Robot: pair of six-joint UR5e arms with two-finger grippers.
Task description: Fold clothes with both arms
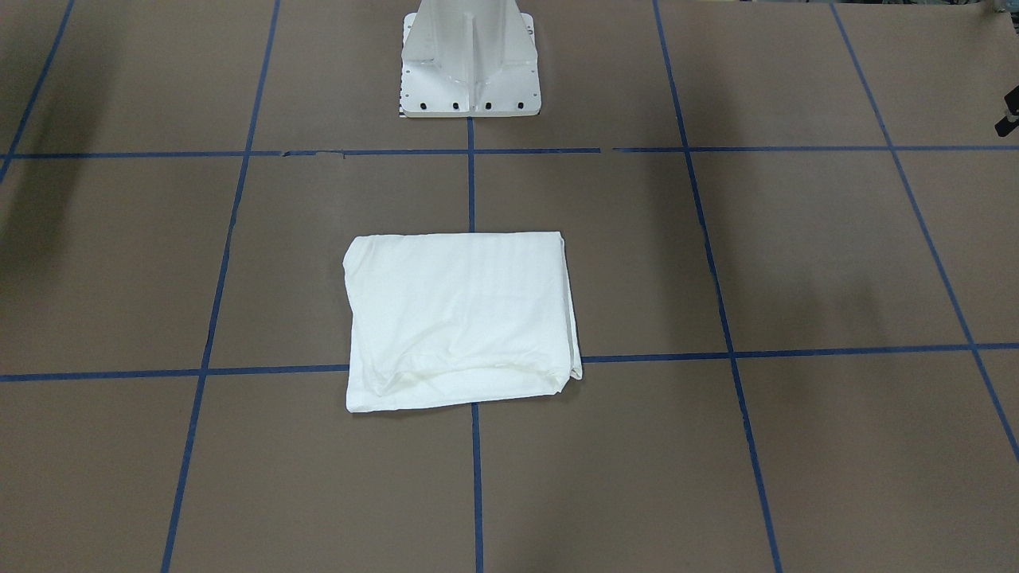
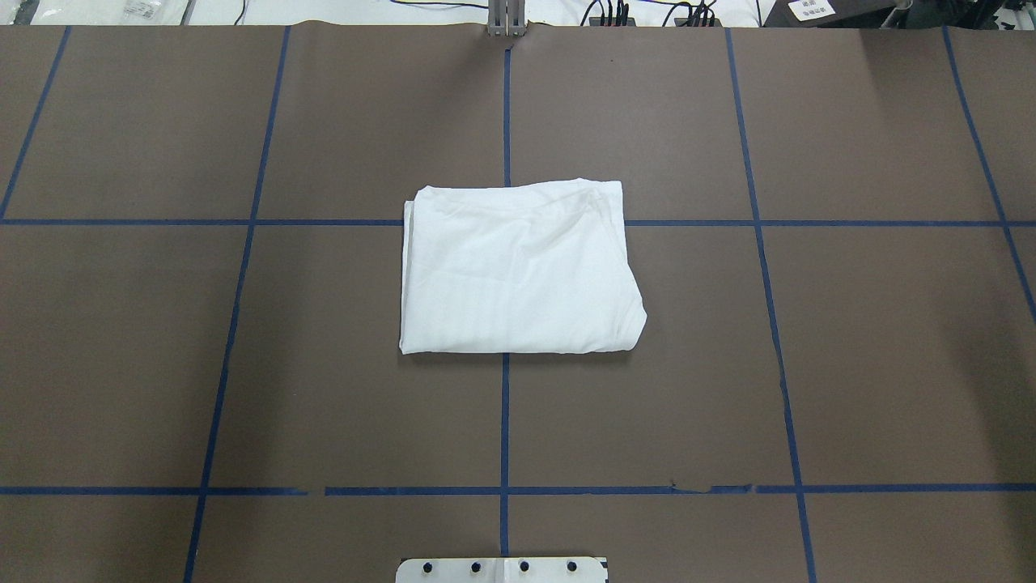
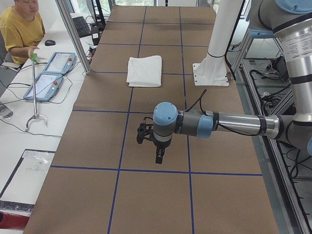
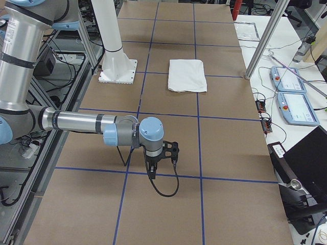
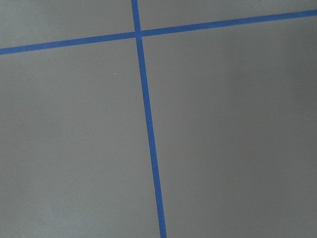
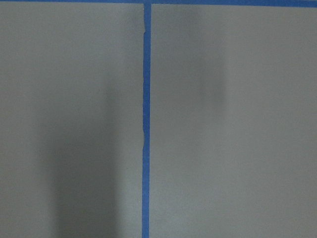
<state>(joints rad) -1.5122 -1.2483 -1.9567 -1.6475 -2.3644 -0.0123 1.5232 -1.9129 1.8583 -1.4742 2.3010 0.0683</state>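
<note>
Your left gripper and right gripper only turn up in the side views, so I can't tell if they're open or closed. Both hang over bare table, well apart from the T-shirt, which lies mid-table folded into a rectangle. Looks basically done to me. If you tidy, pinch both corners of the puckered far edge together. The overhead view gives the shirt's outline; the wrist cams show only blue tape.
</note>
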